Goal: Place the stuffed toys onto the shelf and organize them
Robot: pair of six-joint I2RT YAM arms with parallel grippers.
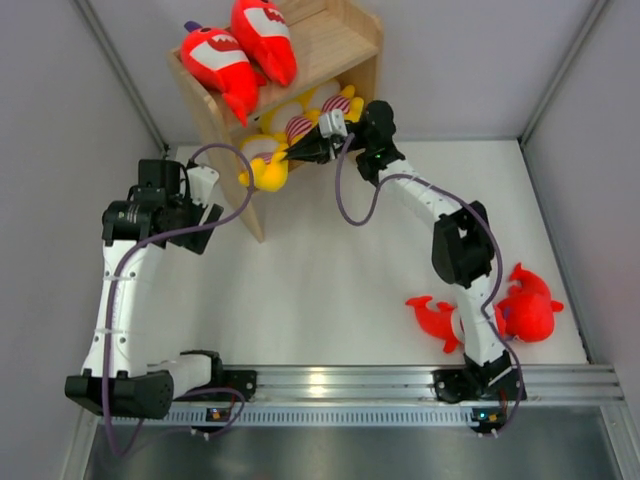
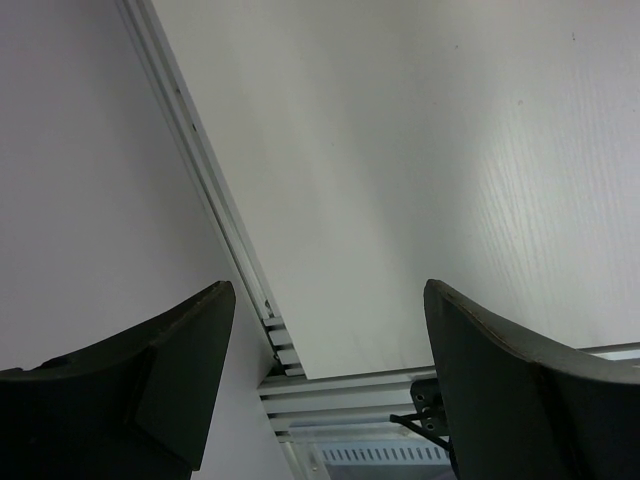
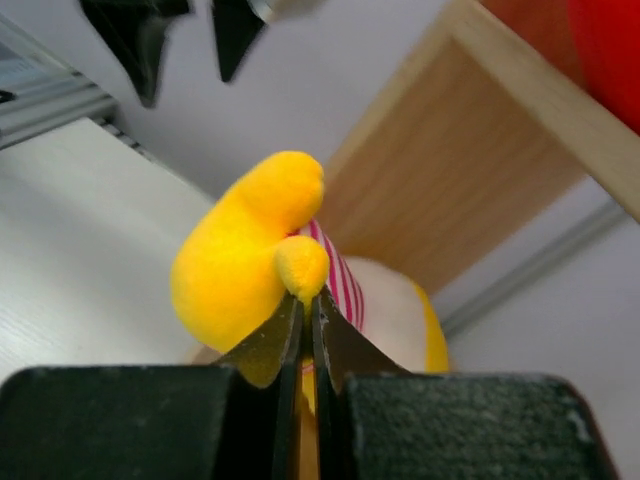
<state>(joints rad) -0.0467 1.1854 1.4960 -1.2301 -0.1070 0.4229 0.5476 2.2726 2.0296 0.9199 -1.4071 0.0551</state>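
Note:
The wooden shelf [image 1: 345, 40] stands at the back. Two red shark plushes [image 1: 222, 62] [image 1: 265, 38] lie on its top tier. Two yellow striped plushes [image 1: 300, 125] [image 1: 338, 103] sit on its lower tier. My right gripper [image 1: 290, 155] is shut on a small limb of a third yellow striped plush [image 1: 265, 165] at the shelf's front left corner; the same plush fills the right wrist view [image 3: 250, 255]. Two more red sharks [image 1: 438, 318] [image 1: 528, 305] lie on the table at the right. My left gripper [image 1: 200, 215] is open and empty, left of the shelf.
A metal rail [image 1: 400, 385] runs along the near edge with both arm bases on it. Grey walls close the cell left and right. The left wrist view shows bare white table [image 2: 420, 150], frame rails and a grey wall.

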